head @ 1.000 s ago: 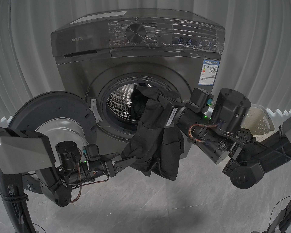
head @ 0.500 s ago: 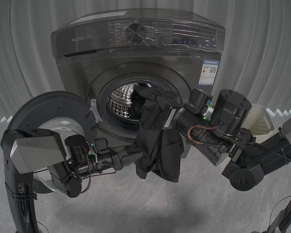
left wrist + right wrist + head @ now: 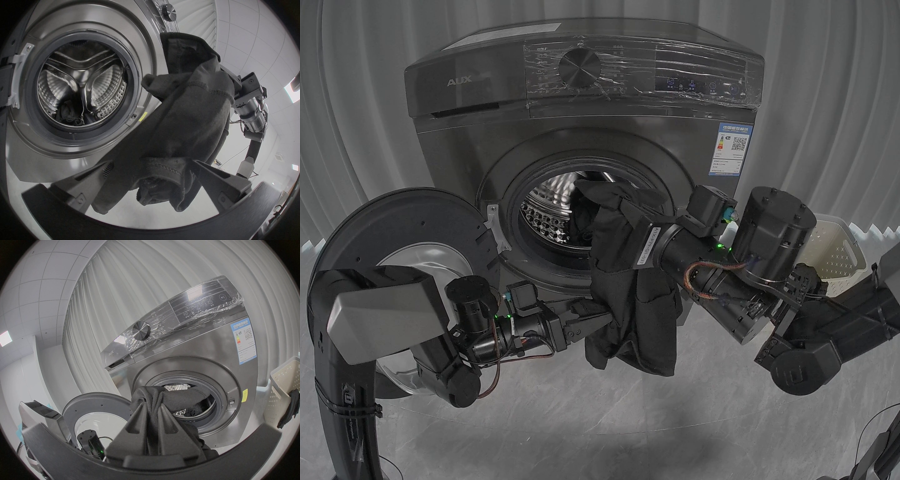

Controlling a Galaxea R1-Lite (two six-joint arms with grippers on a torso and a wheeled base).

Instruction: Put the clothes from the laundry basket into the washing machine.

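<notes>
Now the big dark grey metal washing machine (image 3: 581, 125) fills the top and middle of the head view. Its round door (image 3: 406, 237) stands wide open at the left of the frame. The shiny silver drum (image 3: 81, 81) shows through the round hole. Some small dark clothes (image 3: 67, 114) lie at the bottom of the drum.

A large soft black cloth (image 3: 631, 281) hangs in the middle of the frame, right in front of the hole. Its top end is up at the mouth of the drum and the rest hangs down toward the grey floor (image 3: 612, 425).

The right tool (image 3: 152, 407) is closed tight on the top of the black cloth, with the cloth squeezed between its two fingers. The left tool (image 3: 151, 162) is low down at the bottom end of the cloth. Its two fingers are spread wide apart, and the thick hem of the cloth hangs between them.

The cream plastic laundry basket with little holes (image 3: 831, 250) sits at the right edge of the frame, beside the machine. Another dark cloth (image 3: 290, 408) hangs over its rim.
</notes>
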